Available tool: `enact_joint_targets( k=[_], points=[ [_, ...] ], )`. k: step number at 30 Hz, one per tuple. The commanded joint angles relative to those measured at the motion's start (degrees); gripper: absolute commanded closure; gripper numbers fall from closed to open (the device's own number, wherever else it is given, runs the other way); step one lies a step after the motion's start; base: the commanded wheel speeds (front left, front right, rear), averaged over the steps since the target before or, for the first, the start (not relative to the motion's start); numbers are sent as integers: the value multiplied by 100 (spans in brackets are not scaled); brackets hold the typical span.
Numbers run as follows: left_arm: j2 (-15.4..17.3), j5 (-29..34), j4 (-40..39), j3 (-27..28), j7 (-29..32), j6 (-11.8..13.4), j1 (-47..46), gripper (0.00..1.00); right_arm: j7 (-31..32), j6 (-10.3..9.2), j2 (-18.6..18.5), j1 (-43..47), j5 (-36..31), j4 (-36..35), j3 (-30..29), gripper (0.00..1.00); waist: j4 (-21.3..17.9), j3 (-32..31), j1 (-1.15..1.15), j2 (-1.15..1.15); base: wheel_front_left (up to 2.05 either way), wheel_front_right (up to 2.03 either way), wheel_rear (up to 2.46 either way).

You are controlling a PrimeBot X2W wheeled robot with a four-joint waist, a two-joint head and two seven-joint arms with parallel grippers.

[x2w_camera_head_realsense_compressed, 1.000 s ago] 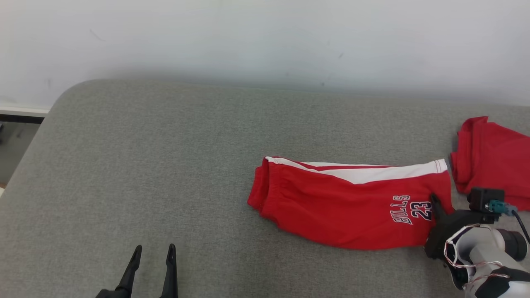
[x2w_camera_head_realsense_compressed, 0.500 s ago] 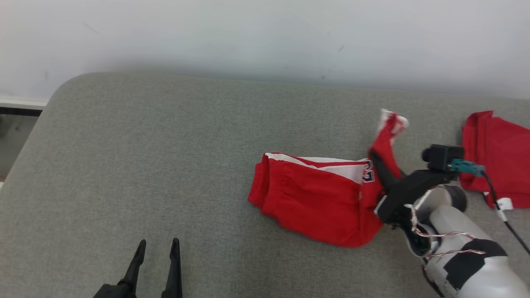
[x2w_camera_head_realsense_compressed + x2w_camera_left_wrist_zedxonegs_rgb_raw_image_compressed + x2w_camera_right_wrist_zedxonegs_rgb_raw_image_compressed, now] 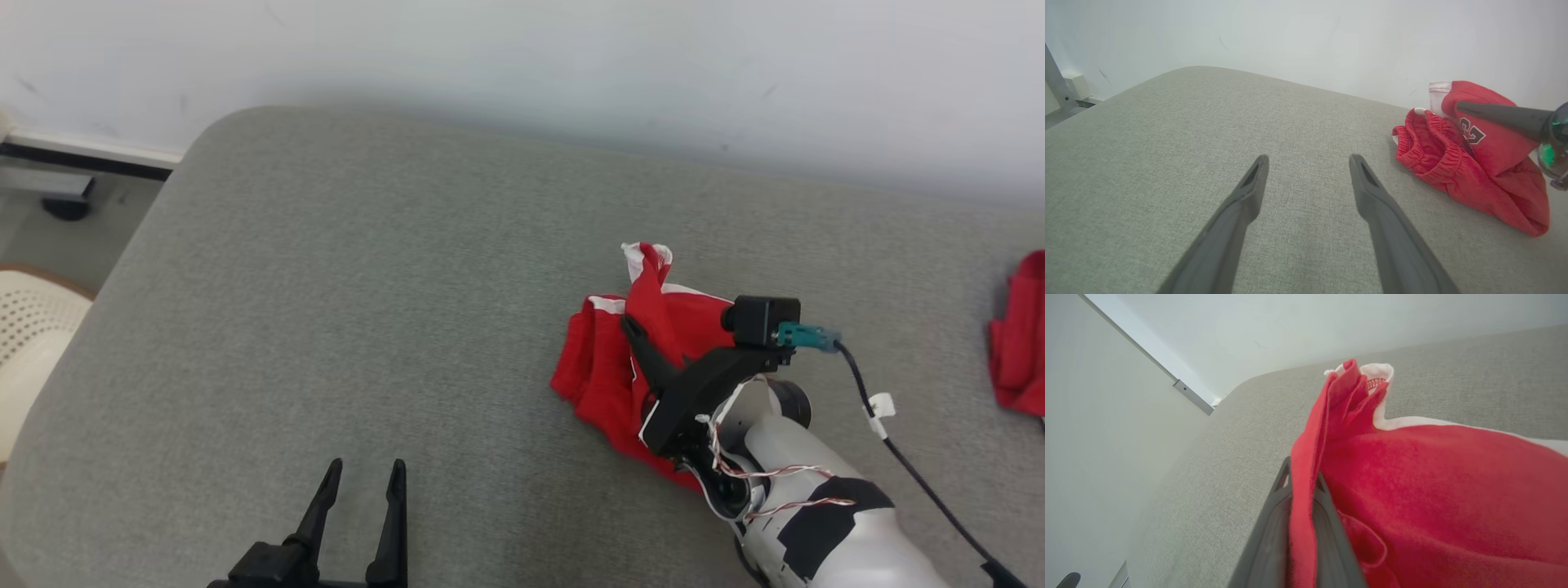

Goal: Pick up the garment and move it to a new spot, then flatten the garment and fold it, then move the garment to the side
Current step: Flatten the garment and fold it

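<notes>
On the right half of the grey woven cushion (image 3: pixel 367 286) we list red basketball shorts with white trim (image 3: pixel 600 371), bunched, one leg hem raised. Right gripper (image 3: pixel 633 331): clamped tight on that hem. Left gripper (image 3: pixel 366 469): fingers spread wide, empty, well apart from the shorts. Second red cloth (image 3: pixel 1016 351) at the far right edge.

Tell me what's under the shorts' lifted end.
The red shorts' waistband half, bunched on the grey cushion; the right gripper pinches the lifted end. The cushion beneath the pile is covered.
</notes>
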Motion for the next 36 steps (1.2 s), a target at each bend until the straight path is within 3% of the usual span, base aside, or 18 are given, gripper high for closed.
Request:
enact_joint_targets(
  k=[1,7,8,9,10,11,15,19,23,31,33,35,36],
  points=[
    [1,-17,0,-52,-16,18,-88,0,-71,3,85,-9,-55,149,4,100,217,62,0,0,0,0,0],
    [2,-51,43,-140,-16,60,-163,0,-204,3,329,-55,-50,608,105,100,333,91,0,0,0,0,0],
    [2,-48,49,-128,-16,67,-174,0,-232,3,349,-68,-41,645,135,86,321,90,0,0,0,0,0],
    [2,-40,55,-116,-16,60,-182,0,-259,3,363,-81,-28,656,160,51,303,87,0,0,0,0,0],
    [2,-27,56,-83,-16,66,-177,0,-299,3,378,-98,-9,642,193,7,267,77,0,0,0,0,0],
    [2,-9,61,-70,-16,62,-168,0,-350,3,383,-113,10,624,212,0,235,67,0,0,0,0,0],
    [3,55,76,35,-16,43,-88,0,-562,3,242,-122,56,368,355,0,69,-1,0,0,0,0,0],
    [2,102,65,175,-16,35,22,0,-892,3,-190,-4,203,-178,327,0,-112,-80,0,0,0,0,0],
    [2,123,19,266,-16,11,90,0,-1087,3,-700,123,169,-509,65,0,-208,-76,0,0,0,0,0],
    [1,156,1,337,-16,-36,29,0,-1181,3,-1179,474,-39,-561,-542,0,-240,-8,0,0,0,0,0],
    [1,165,-11,336,-16,-42,-1,0,-1185,3,-1170,598,-178,-528,-647,67,-221,19,0,0,0,0,0],
    [1,212,-35,334,-16,-19,-28,0,-1186,3,-1100,728,-369,-515,-728,100,-200,51,0,0,0,0,0],
    [1,243,-47,323,-16,-4,-44,0,-1187,3,-1067,775,-488,-516,-766,100,-189,68,0,0,0,0,0]
  ],
)
